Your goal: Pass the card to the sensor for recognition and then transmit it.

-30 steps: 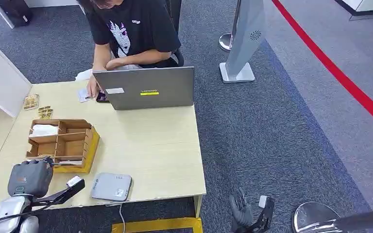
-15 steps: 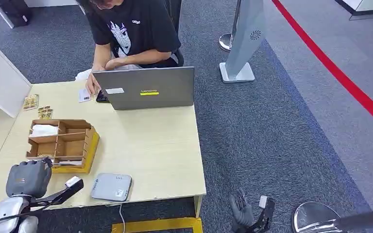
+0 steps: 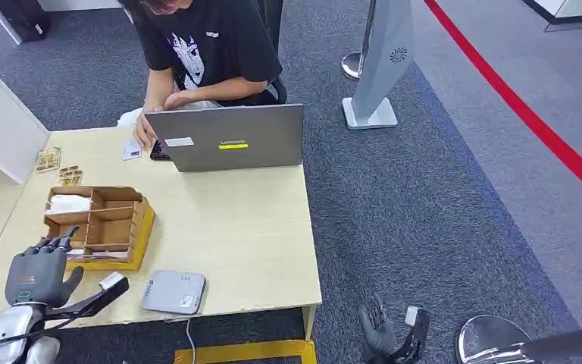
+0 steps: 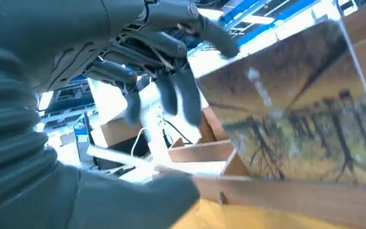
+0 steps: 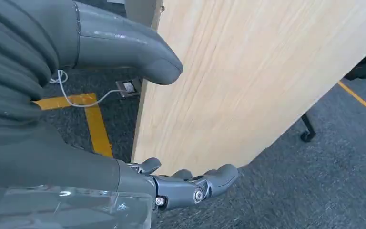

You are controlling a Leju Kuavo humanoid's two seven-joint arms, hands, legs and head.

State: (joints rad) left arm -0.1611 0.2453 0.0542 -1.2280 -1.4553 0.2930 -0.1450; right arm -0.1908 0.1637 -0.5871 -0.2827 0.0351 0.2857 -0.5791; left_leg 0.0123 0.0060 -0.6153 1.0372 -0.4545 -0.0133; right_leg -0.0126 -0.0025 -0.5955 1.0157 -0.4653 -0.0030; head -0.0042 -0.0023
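Left hand drawing back from the card organizer; card already scanned.

The left hand (image 3: 36,274) hovers at the near edge of the wooden compartment organizer (image 3: 98,221), its fingers (image 4: 169,93) spread apart and holding nothing. The card is probably among the pale slips standing in the near slots (image 3: 83,253), though the blurred wrist view leaves that uncertain. By my reading every step is done: picking, presenting to the sensor, then handing over. The sensor (image 3: 173,292) is a flat grey pad with rounded corners, lying just beside the organizer on the pale wood-grain surface (image 3: 235,235). The organizer is thin plywood on a yellow base. The right hand (image 3: 379,331) hangs low over the carpet, fingers loosely apart, empty.
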